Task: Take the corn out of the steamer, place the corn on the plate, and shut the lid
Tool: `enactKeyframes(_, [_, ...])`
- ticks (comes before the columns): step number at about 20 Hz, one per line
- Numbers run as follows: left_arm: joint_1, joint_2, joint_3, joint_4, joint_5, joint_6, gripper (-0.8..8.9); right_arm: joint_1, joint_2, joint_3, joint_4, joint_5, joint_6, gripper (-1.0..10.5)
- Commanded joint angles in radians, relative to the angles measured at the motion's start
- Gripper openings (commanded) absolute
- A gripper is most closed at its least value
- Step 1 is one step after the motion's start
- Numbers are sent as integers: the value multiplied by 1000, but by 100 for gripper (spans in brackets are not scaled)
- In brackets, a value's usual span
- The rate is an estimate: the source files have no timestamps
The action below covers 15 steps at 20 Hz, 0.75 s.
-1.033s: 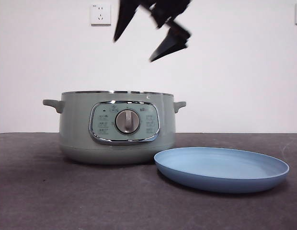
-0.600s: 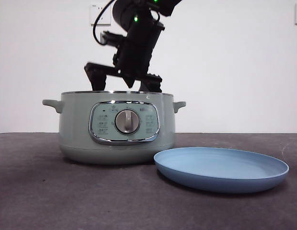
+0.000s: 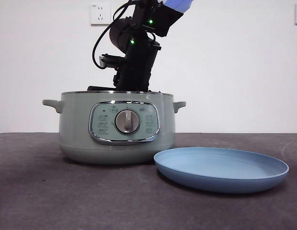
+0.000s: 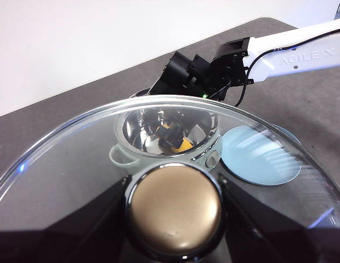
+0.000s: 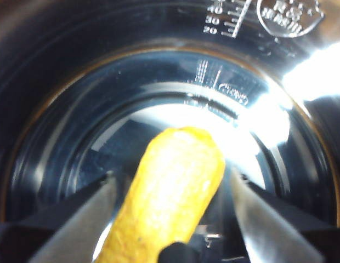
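Right gripper (image 5: 170,189) is reaching down inside the steamer (image 3: 117,127), jaws spread either side of the corn (image 5: 170,192) but not yet pinching, while I'm gripping the lid (image 4: 159,164) clear overhead

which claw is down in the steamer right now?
The right claw: its jaws flank the corn inside the steamer. The left claw holds the lid by its knob, up above.

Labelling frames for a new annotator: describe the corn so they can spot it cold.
Find the pale green steamer left of the blue plate; the right gripper reaches down into its open top. The corn lies inside the shiny inner bowl, between that gripper's open jaws. It is the only yellow-orange thing there, a stubby cob with a rounded end.
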Motion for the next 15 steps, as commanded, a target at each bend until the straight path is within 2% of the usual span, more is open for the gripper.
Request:
enactKeyframes(1, [-1,-9,13,37,2,5,-8,4,23,0,-16,0,-3,200])
enactKeyframes(3, [-1,-9,13,29,2,5,-8,7,24,0,-15,-3,-4,16])
enactKeyframes(4, [-1,-9,13,29,2,5,-8,7,23,0,-15,-3,-3,-14])
enactKeyframes(7, [-1,-9,13,33,2,5,-8,7,-23,3,-10,-2,-4,-13])
enactKeyframes(11, [-1,-9,13,55,3,5,-9,6,-245,3,-17,-1,-3,-13])
enactKeyframes(15, [-1,-9,13,66,6,6,-9,-40,-475,3,-192,2,3,-13])
